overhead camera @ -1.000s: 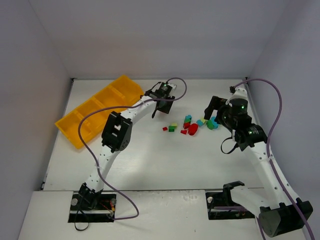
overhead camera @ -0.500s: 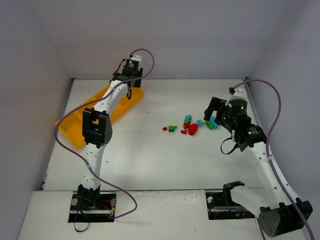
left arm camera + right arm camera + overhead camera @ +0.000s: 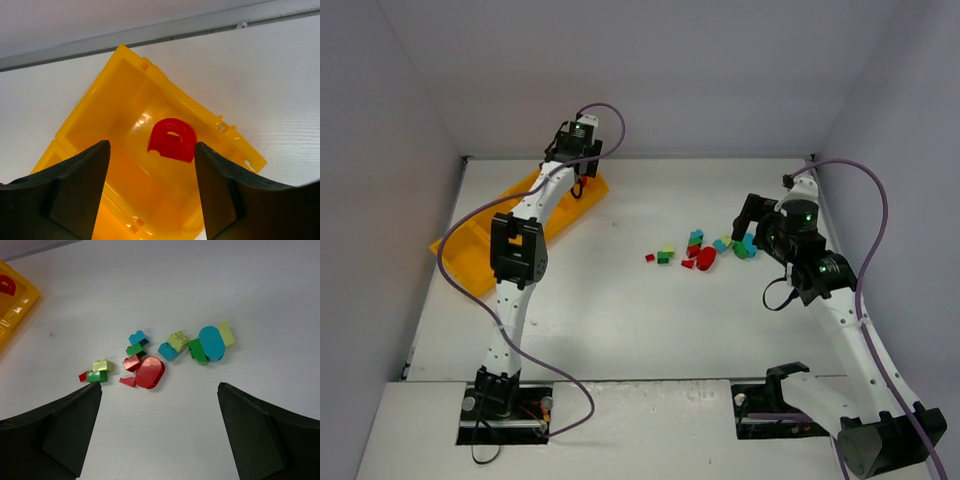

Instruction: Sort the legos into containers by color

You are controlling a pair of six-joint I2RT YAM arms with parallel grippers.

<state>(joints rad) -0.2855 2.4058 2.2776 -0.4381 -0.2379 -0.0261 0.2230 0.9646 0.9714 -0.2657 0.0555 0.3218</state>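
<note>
White tabletop [image 3: 620, 330], seen from above: the left gripper [image 3: 151, 146], a second ago beside the loose legos [image 3: 705, 250] mid-frame, now hangs over the far end of the yellow-orange tray [image 3: 460, 255] at upper left, jaws parted and holding nothing. Beneath it a red arched brick [image 3: 172, 142] lies in the end compartment [image 3: 130, 105]. At centre right, the right gripper [image 3: 159, 387] has barely stirred, its jaws spread wide above the scattered red, green, blue and yellow-green pieces.
</note>
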